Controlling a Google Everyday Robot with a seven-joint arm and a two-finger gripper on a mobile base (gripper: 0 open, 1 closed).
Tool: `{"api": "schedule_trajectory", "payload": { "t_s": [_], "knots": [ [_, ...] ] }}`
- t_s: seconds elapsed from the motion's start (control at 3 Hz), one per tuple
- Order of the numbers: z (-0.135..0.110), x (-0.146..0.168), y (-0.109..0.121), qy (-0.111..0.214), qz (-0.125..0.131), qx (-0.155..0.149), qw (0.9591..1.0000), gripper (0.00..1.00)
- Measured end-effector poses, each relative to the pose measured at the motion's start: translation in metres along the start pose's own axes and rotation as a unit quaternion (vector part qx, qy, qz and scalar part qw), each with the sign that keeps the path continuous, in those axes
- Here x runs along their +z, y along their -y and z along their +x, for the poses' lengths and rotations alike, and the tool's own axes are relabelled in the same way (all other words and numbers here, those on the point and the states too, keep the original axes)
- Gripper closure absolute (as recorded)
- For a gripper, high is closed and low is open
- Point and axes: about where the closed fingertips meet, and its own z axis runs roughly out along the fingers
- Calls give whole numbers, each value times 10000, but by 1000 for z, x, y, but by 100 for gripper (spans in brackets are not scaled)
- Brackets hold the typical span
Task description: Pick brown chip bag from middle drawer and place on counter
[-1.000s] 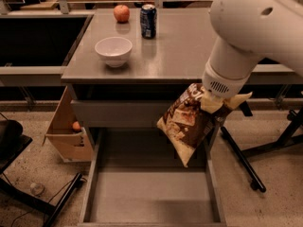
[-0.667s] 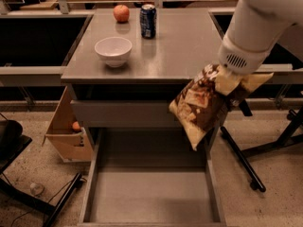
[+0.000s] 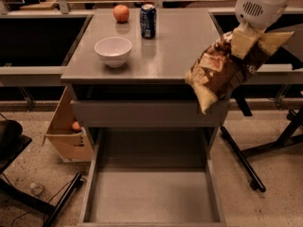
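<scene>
My gripper is at the right edge of the counter, shut on the top end of the brown chip bag. The bag hangs tilted from the gripper, its lower tan end pointing down-left over the counter's front right corner, in the air. The middle drawer stands pulled open below, its flat grey floor bare.
On the counter stand a white bowl, a blue can and a red apple. A cardboard box stands on the floor left of the cabinet. Black stand legs lie on the floor to the right.
The gripper has risen and moved right with the chip bag, from in front of the drawer fronts up to counter height at the right corner.
</scene>
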Motion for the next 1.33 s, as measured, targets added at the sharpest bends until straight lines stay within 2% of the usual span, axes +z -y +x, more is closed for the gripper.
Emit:
{"api": "schedule_trajectory", "payload": {
  "t_s": [0.33,0.67,1.0,1.33],
  "knots": [
    [-24,-14,36,188,131,215,9995,100],
    [-53,-33,68,683,328,445,9961,100],
    [-81,-56,91,1332,521,602,9879,100],
    [-111,-48,100,1776,422,566,9816,100]
  ]
}}
